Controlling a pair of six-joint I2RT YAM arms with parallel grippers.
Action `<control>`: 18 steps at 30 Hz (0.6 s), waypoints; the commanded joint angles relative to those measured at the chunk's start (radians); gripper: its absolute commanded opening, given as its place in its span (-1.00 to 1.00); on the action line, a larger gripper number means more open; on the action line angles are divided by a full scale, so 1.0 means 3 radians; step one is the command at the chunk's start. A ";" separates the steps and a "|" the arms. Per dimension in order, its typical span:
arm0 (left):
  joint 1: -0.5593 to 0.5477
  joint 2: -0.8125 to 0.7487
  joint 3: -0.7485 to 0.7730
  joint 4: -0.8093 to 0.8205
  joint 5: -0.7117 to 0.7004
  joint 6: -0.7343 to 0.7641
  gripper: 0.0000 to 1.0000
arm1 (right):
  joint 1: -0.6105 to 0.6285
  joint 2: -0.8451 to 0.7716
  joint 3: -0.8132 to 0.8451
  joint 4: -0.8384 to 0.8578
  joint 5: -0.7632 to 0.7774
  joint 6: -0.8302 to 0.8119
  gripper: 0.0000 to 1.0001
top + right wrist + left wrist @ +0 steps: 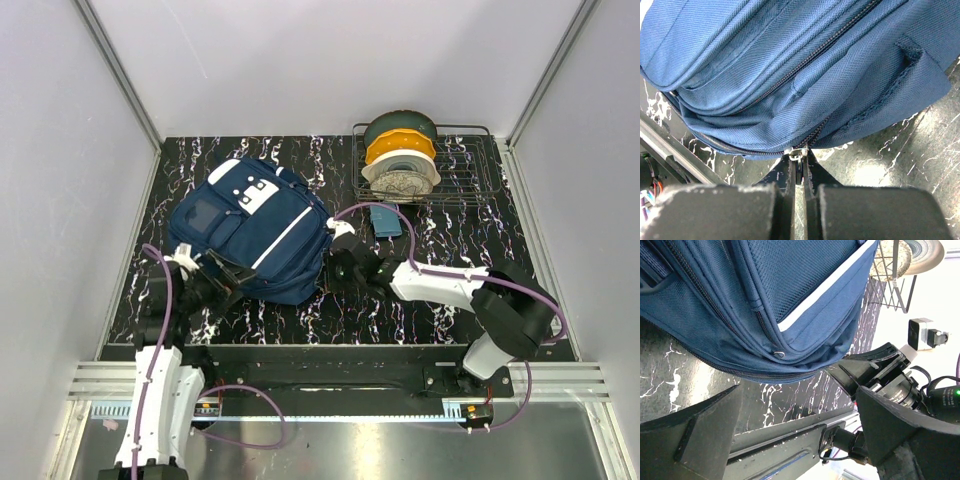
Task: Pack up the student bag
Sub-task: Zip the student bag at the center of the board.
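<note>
Slippage is the risk: right gripper (799, 162) pinches zipper pull (796, 151) w/ thin purchase (jaws closed on it), left gripper (797, 395) spread wide, holding nothing, so student bag (255, 230), toward left edge of table (300, 320), may drag.

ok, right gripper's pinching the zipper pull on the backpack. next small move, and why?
Probably draw the right gripper a little along the zipper track. Its fingers are shut on the zipper pull and the navy backpack shows no opening yet. The left gripper is open beside the bag's near edge, holding nothing, so pull slowly or the bag may slide.
</note>
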 commanded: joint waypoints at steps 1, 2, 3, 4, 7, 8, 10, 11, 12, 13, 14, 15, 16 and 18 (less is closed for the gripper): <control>-0.0300 -0.0020 0.0138 0.0041 -0.0395 -0.0294 0.98 | 0.0004 0.0044 0.0183 0.0182 -0.0014 0.0056 -1.00; -0.0367 -0.0005 0.0143 0.0041 -0.0497 -0.0324 0.98 | 0.0009 0.0049 0.0189 0.0193 -0.0015 0.0066 -1.00; -0.0469 0.0015 0.0143 0.0066 -0.0543 -0.0355 0.98 | 0.0009 0.0044 0.0178 0.0208 -0.0020 0.0076 -1.00; -0.0647 0.0021 0.0103 0.0096 -0.0599 -0.0441 0.98 | 0.0004 0.0049 0.0173 0.0213 -0.0020 0.0077 -1.00; -0.1082 0.0046 -0.0050 0.0372 -0.0855 -0.0717 0.98 | 0.0004 0.0029 0.0194 0.0208 -0.0009 0.0066 -1.00; -0.1180 0.0082 -0.0076 0.0565 -0.0962 -0.0774 0.98 | 0.0009 0.0014 0.0189 0.0213 -0.0009 0.0066 -1.00; -0.1445 0.0276 -0.0077 0.0715 -0.1080 -0.0846 0.98 | 0.0004 -0.0007 0.0178 0.0208 -0.0020 0.0076 -1.00; -0.1518 0.0357 -0.0051 0.0832 -0.1182 -0.0846 0.98 | 0.0014 -0.0022 0.0173 0.0203 -0.0025 0.0077 -1.00; -0.1579 0.0505 -0.0006 0.0889 -0.1223 -0.0846 0.98 | 0.0009 -0.0038 0.0173 0.0193 -0.0025 0.0082 -1.00; -0.1666 0.0572 0.0015 0.0945 -0.1259 -0.0846 0.98 | 0.0014 -0.0043 0.0153 0.0183 -0.0020 0.0082 -1.00; -0.1687 0.0629 0.0036 0.1032 -0.1320 -0.0856 0.98 | 0.0009 -0.0078 0.0143 0.0177 -0.0020 0.0082 -1.00; -0.1702 0.0720 0.0051 0.1083 -0.1336 -0.0861 0.98 | 0.0014 -0.0094 0.0127 0.0172 -0.0015 0.0087 -1.00; -0.1718 0.0752 0.0046 0.1149 -0.1336 -0.0892 0.98 | 0.0014 -0.0109 0.0102 0.0162 -0.0009 0.0087 -1.00; -0.1754 0.0859 0.0021 0.1344 -0.1311 -0.0943 0.98 | 0.0014 -0.0160 0.0076 0.0167 0.0006 0.0112 -1.00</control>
